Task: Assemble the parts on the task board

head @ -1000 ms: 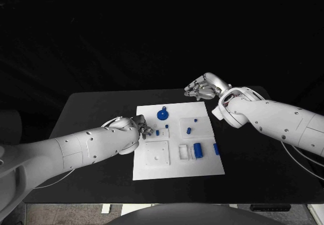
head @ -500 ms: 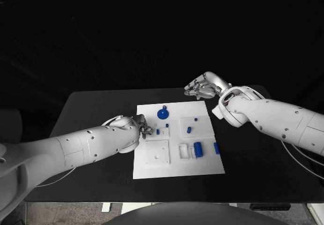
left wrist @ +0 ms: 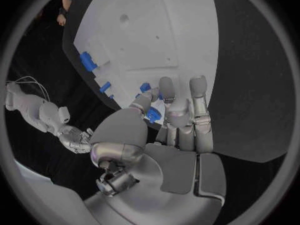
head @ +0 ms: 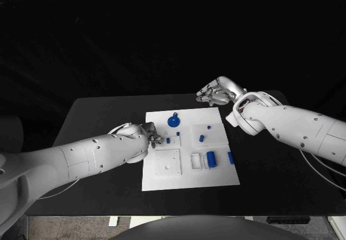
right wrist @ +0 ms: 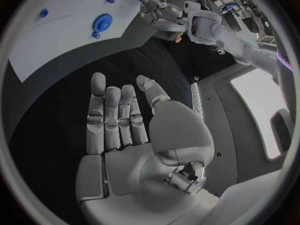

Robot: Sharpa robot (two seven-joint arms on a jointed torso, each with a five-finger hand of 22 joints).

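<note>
On the white task board (head: 189,150), small blue parts (head: 211,159) lie scattered.

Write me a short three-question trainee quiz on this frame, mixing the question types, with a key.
1. True or false: the right hand holds a blue part.
2. Multiple choice: where is the left hand? A) over the task board's left edge, fingers at a small blue part; B) off the table; C) on the round blue part.
3. Fill in: the right hand's fingers are ____ above the black table, beyond the board's far edge.

Key
1. False: its palm shows bare in the right wrist view.
2. A
3. Partly curled and holding nothing.
</note>
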